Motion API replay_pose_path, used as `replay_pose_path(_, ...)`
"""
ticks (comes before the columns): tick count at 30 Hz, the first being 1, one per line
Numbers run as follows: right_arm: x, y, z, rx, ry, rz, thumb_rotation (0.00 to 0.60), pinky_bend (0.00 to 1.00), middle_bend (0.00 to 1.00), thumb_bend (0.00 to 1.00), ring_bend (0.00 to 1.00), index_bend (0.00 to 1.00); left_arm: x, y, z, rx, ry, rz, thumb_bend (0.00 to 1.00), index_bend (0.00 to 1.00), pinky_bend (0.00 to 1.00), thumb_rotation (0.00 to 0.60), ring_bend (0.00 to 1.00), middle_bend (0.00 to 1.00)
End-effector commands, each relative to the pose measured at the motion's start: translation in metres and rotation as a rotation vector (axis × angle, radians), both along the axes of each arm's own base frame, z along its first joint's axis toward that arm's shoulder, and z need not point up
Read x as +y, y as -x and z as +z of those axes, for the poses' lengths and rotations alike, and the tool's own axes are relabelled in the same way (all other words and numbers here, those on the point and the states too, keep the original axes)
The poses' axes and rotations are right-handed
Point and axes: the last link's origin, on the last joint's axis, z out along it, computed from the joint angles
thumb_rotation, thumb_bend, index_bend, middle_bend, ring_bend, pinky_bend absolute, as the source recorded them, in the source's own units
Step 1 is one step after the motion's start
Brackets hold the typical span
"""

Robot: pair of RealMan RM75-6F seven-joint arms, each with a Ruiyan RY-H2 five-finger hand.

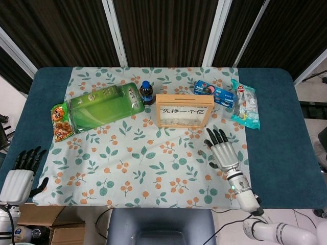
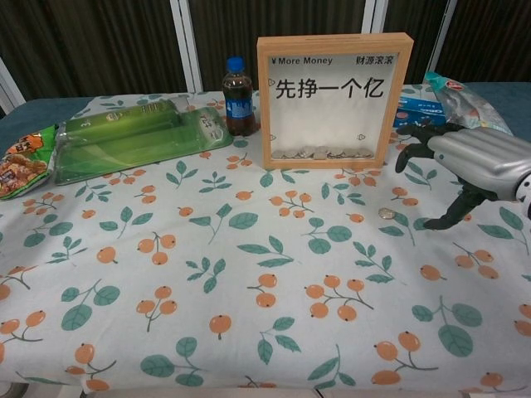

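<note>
Where dark curtains (image 1: pixel 168 30) hang, floral tablecloth (image 1: pixel 148 168) over blue table (image 1: pixel 276 132), both robot hands spread, holding nothing.

- Right hand (image 2: pixel 473 162): smooth silver shell, matt black fingers.
- Coin (image 2: pixel 387 213): dull metal.
- Frame (image 2: pixel 333 99): pale wood, clear glossy pane.
- Tablecloth (image 2: pixel 249 274): matt printed cloth.
- Green pack (image 1: pixel 104 107): glossy plastic.
- Bottle (image 2: pixel 239 98): shiny plastic.

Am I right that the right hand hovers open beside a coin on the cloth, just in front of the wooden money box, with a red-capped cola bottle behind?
Nearly: the cola bottle has a blue cap, as the chest view shows. The right hand, coin and money box are as you say.
</note>
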Motion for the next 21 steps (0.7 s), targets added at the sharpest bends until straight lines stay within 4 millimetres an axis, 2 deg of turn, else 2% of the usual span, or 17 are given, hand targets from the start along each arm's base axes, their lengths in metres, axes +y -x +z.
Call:
replay_pose_path(1, 0.002, 0.004, -0.01, -0.014, -0.015, -0.022, 0.6, 0.0, 0.0, 0.25, 0.0, 0.47, 0.0, 0.001, 0.001, 0.0, -0.001, 0.003, 0.35, 0.0, 0.0, 0.599, 0.0, 0.0)
replay_pose_path(11, -0.005, 0.003, -0.029, -0.044, 0.037, -0.003, 0.6, 0.0, 0.0, 0.26, 0.0, 0.53, -0.003, 0.008, 0.002, 0.0, -0.002, 0.017, 0.35, 0.0, 0.0, 0.597, 0.0, 0.0)
replay_pose_path(21, -0.008, 0.004, -0.039, -0.051, 0.034, 0.0, 0.6, 0.0, 0.02, 0.37, 0.0, 0.55, -0.004, 0.01, 0.003, -0.015, -0.001, 0.013, 0.35, 0.0, 0.0, 0.599, 0.0, 0.0)
